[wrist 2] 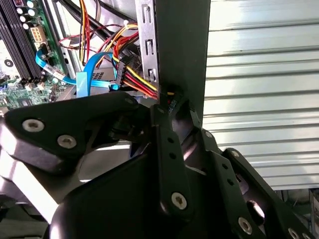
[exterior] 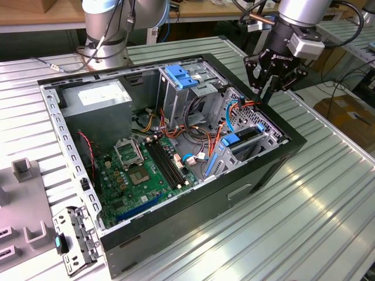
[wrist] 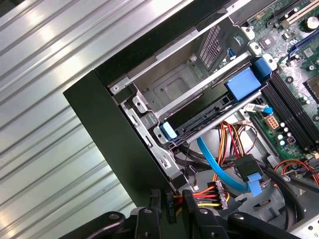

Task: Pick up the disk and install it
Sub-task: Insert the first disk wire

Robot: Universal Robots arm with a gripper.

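Note:
The disk (exterior: 246, 138) lies flat in a slot of the grey drive cage (exterior: 266, 140) at the open computer case's corner on the exterior view's right, its blue rail ends showing. In the first wrist view the disk (wrist: 242, 83) is a dark slab with blue tabs between the cage's metal rails. My gripper (exterior: 268, 92) hangs above the case's rim just behind that cage, apart from the disk, fingers partly open and closing around a power cable. In both wrist views the black fingers (wrist: 192, 211) (wrist 2: 167, 144) are at a bundle of red, yellow and black wires (wrist 2: 139, 82).
The black case (exterior: 252, 175) lies open on a ribbed metal table (exterior: 316, 222). Inside are a green motherboard (exterior: 146, 170), a grey box with a white sticker (exterior: 96, 96) and a tall cage with a blue tab (exterior: 179, 76). A loose metal bracket (exterior: 73, 240) lies at the front left.

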